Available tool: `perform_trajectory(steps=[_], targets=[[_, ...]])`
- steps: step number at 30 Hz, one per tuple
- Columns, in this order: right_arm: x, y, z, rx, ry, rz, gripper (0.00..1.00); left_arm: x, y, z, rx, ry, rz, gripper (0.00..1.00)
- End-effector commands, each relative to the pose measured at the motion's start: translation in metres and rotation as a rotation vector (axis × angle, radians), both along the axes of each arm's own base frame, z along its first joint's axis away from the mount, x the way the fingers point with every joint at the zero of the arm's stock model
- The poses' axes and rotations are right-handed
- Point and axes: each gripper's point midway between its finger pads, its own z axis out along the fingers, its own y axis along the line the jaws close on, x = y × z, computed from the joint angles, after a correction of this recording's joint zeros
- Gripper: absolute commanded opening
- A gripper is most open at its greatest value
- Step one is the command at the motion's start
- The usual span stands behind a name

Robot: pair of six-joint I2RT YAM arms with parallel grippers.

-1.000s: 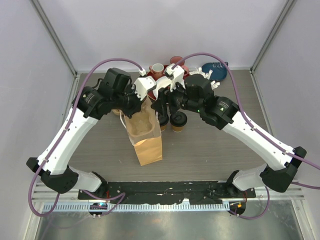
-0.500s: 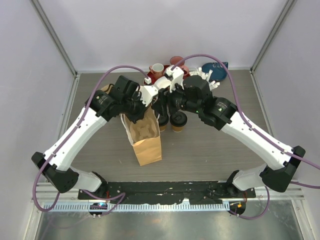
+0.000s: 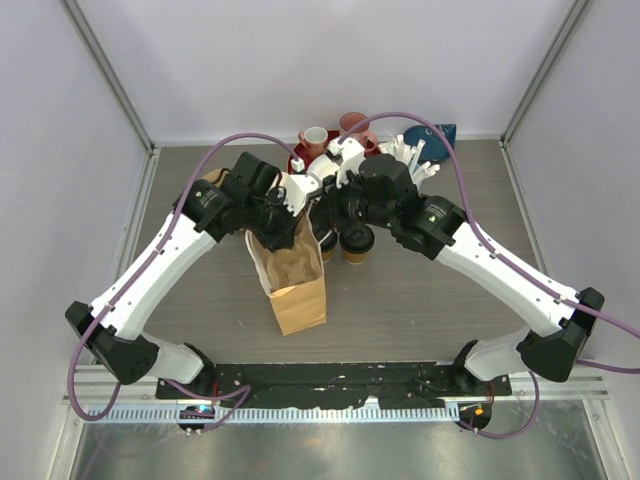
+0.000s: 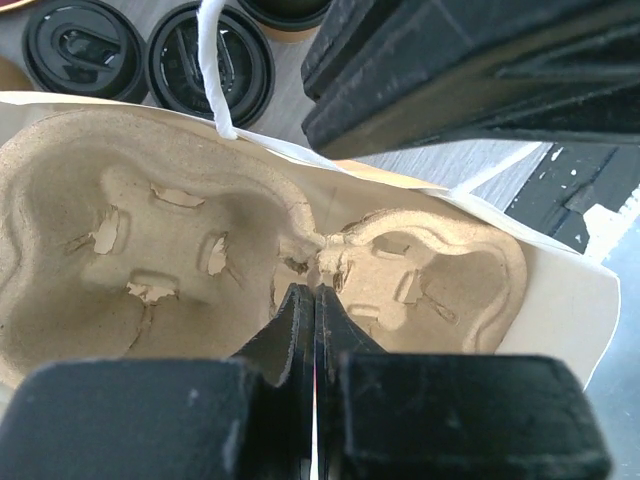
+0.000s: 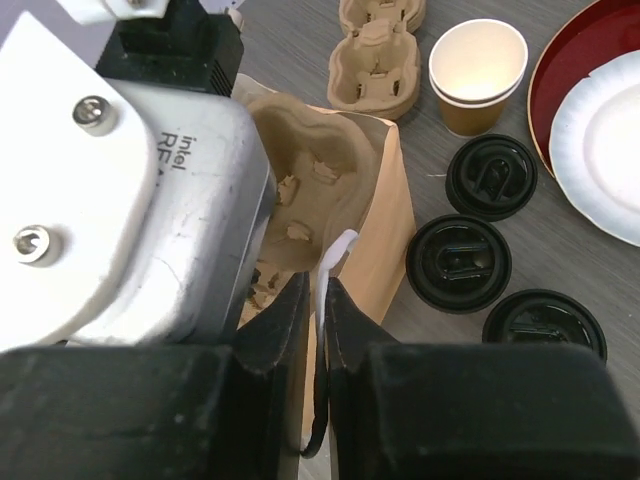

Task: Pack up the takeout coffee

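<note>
My left gripper (image 4: pixel 315 305) is pressed fully together, and its fingertips are down inside the paper bag (image 4: pixel 565 300). My right gripper (image 5: pixel 320 300) is closed down to a narrow slit around the bag's white handle (image 5: pixel 337 248), which runs up between the two fingers. Held only by that handle, the bag stands upright on the table (image 3: pixel 420 290) with its mouth spread wide. A pulp cup carrier (image 4: pixel 150 220) sits inside it, its pockets bare.

The takeout coffee is outside the bag. Three lidded cups (image 5: pixel 458 262) stand on the table just beside the bag's right wall, close together in a loose row, black lids up. Past them, farther from me, stands an unlidded tan cup (image 5: pixel 478 70) nested in another. A spare carrier (image 5: pixel 380 35) lies near it, behind the bag. Behind the lidded cups is a red tray (image 5: pixel 580 45) with a white plate (image 5: pixel 605 140) on it.
</note>
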Motion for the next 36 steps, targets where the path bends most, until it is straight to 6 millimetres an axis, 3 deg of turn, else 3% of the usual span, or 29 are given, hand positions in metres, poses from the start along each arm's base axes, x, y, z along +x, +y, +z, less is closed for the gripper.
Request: perform_trajectory(steps=[1,9,13,16,20,23,31,36], targets=[[0.007,-0.004,0.016,0.042,-0.040,-0.046,0.13,-0.020,-0.001,0.011,-0.051,0.037,-0.031,0.00],[0.009,-0.007,0.014,0.043,-0.032,-0.075,0.01,-0.035,-0.002,0.008,-0.056,0.129,-0.040,0.00],[0.013,-0.016,0.015,0.037,-0.039,-0.127,0.01,-0.037,0.004,0.014,-0.046,0.108,-0.030,0.00],[0.014,-0.017,0.015,0.046,-0.039,-0.135,0.01,-0.036,0.002,-0.004,-0.024,0.146,-0.027,0.00],[0.013,-0.019,0.018,0.060,-0.044,-0.142,0.01,-0.055,-0.012,-0.039,-0.040,0.320,-0.084,0.00],[0.013,-0.020,0.019,0.060,-0.047,-0.146,0.01,-0.056,-0.015,-0.048,-0.027,0.326,-0.099,0.00],[0.012,-0.020,0.019,0.066,-0.044,-0.147,0.01,-0.024,-0.013,-0.057,-0.014,0.193,0.015,0.00],[0.009,-0.021,0.023,0.084,-0.042,-0.151,0.01,-0.011,-0.011,-0.076,-0.021,0.159,0.125,0.00]])
